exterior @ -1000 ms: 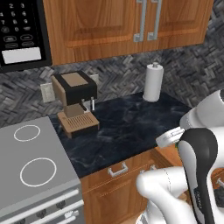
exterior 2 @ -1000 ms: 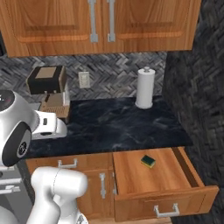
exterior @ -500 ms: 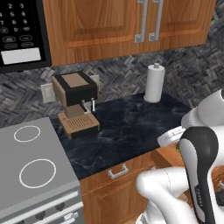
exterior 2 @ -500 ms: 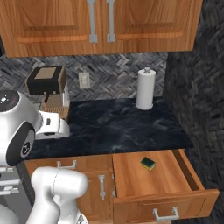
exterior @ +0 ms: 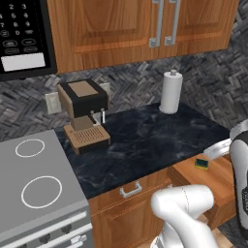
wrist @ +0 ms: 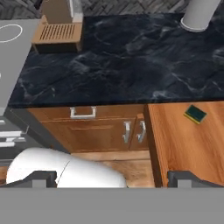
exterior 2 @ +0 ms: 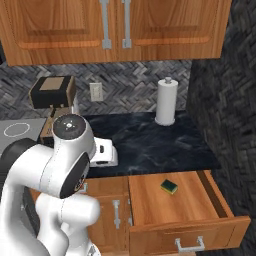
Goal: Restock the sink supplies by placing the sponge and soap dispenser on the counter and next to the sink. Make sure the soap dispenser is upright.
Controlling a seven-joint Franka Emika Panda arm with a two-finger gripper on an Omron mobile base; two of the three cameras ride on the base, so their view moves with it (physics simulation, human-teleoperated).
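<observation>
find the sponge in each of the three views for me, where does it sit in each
Left base view: the sponge is at the right edge, in the open drawer.
Right base view: lower centre-right, on the drawer floor.
Hand view: right of centre, in the drawer.
Shared landmark: the paper-towel roll on the counter behind it.

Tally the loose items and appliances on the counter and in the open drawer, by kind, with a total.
Sponge, in the open drawer: 1
Paper-towel roll, on the counter: 1
Coffee machine, on the counter: 1
Total: 3
</observation>
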